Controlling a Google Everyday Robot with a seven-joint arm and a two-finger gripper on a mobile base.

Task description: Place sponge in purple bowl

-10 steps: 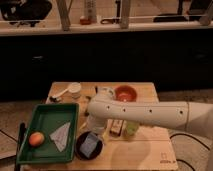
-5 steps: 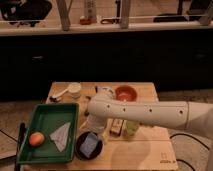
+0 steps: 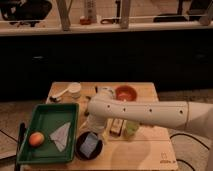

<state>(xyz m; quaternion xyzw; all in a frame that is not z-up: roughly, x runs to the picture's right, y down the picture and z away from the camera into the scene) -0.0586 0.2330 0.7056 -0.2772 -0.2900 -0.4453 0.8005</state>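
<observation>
The purple bowl [image 3: 80, 150] is small, round and near-black, and stands on the wooden table at the front, just right of the green tray. A bluish sponge [image 3: 90, 143] lies inside it. My white arm reaches in from the right across the table. My gripper [image 3: 97, 128] hangs down from the arm's end, just above the far rim of the bowl and close over the sponge. The arm's end hides most of the gripper.
A green tray [image 3: 45, 114] at the left holds an orange [image 3: 35, 138] and a white cloth [image 3: 61, 136]. An orange-red bowl [image 3: 125, 92] and a white cup [image 3: 74, 89] stand at the back. A brown packet [image 3: 117, 128] and a green cup [image 3: 131, 130] sit under the arm.
</observation>
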